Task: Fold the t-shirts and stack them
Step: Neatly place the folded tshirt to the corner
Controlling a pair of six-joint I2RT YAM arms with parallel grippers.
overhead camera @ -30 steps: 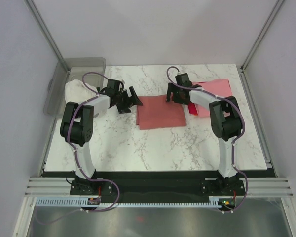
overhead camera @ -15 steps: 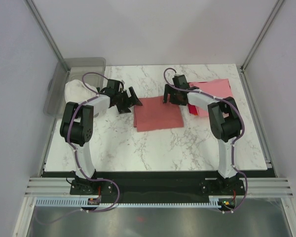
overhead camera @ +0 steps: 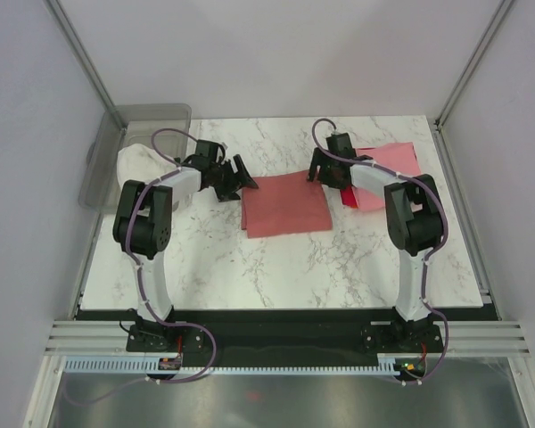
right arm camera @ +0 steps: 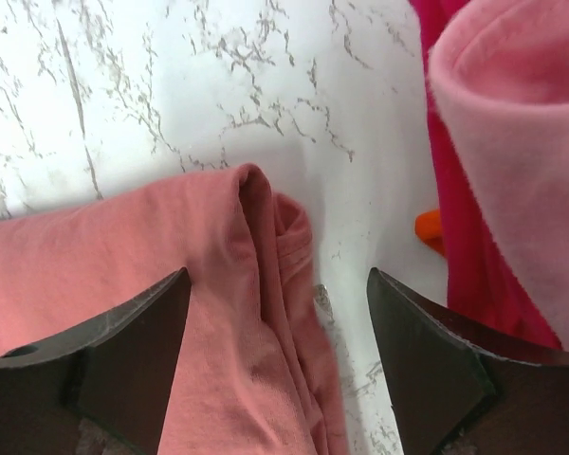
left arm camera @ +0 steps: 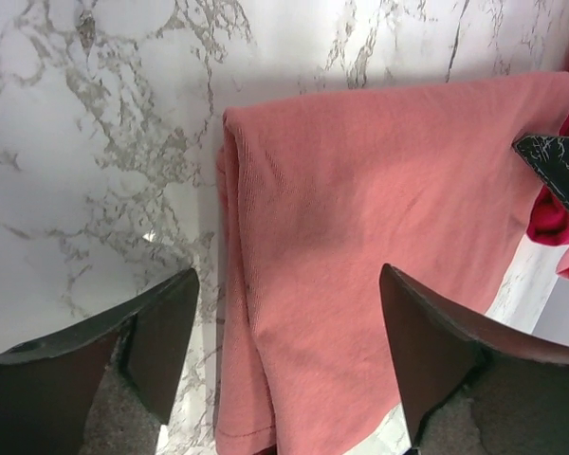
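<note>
Left claw (overhead camera: 236,176), right claw (overhead camera: 321,169) both open at dusty salmon-red folded cloth t-shirt (overhead camera: 285,205).
Best pinch every layer at its far corners, evenly.

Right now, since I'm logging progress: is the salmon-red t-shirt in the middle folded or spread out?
Folded. The salmon-red t-shirt lies as a compact rectangle, and both wrist views show doubled layers at its edges.

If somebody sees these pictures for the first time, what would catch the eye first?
A folded salmon-red t-shirt lies flat in the middle of the marble table, with the left gripper and right gripper open at its two far corners. At the far right, a light pink t-shirt lies over a bright red t-shirt.
</note>
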